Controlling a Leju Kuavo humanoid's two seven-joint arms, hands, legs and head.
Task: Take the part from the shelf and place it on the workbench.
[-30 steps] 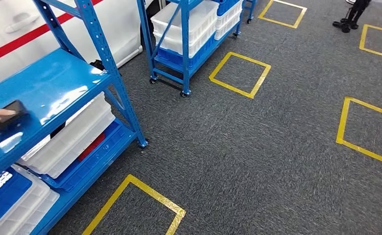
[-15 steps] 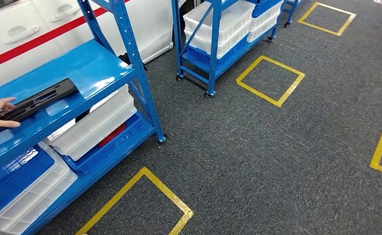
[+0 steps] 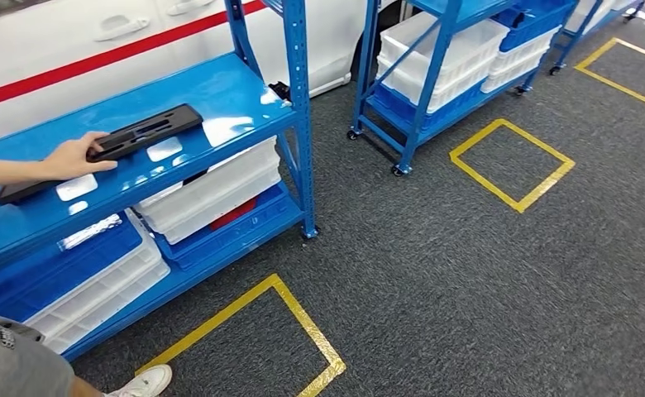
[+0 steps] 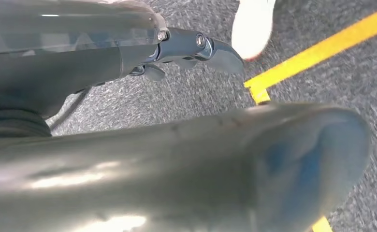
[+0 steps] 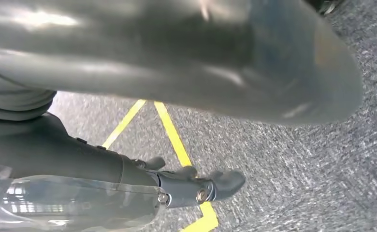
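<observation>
The part (image 3: 150, 128), a long flat black piece with slots, lies on the upper board of the blue shelf (image 3: 228, 87) at the left of the head view. A person's hand (image 3: 75, 157) rests on its middle. In the left wrist view my left hand (image 4: 194, 48) hangs over the carpet, its fingers stretched out and holding nothing. My right hand (image 5: 196, 186) hangs the same way in the right wrist view, fingers apart and empty. Both hands are far from the part.
White and blue bins (image 3: 212, 190) fill the shelf's lower levels. A person's grey trouser leg (image 3: 5, 364) and white shoe (image 3: 141, 382) stand at the bottom left. A second blue rack (image 3: 435, 74) stands behind. Yellow tape squares (image 3: 509, 161) mark the grey carpet.
The camera has swung left, so the shelf and the part now sit nearer the middle of the picture. The person's hand stays on the part.
</observation>
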